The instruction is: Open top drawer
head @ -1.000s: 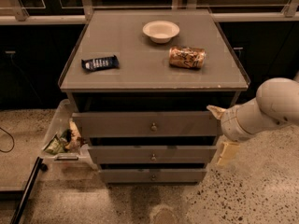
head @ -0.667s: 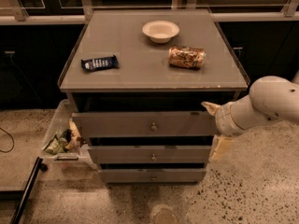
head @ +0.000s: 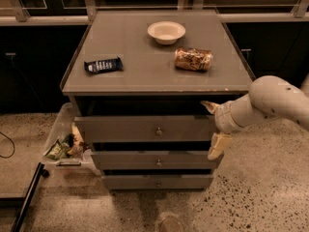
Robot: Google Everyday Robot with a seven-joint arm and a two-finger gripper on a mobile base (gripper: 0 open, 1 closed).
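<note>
Leftward the end effector (head: 209,128) has slid, and it now sits at the right end of the top drawer (head: 135,128). Its two fingers are spread apart, one above the front panel's corner and one below; whether they touch the panel cannot be told. The top drawer sits where it was, uppermost of three, its knob (head: 159,131) at centre. Left of the top drawer stands a plastic bin (head: 59,125) of rubbish. Above and behind the drawer, the surface (head: 145,76) carries a dark wrapper (head: 103,65), a can (head: 193,59) on its side and, farthest, a bowl (head: 166,32).
</note>
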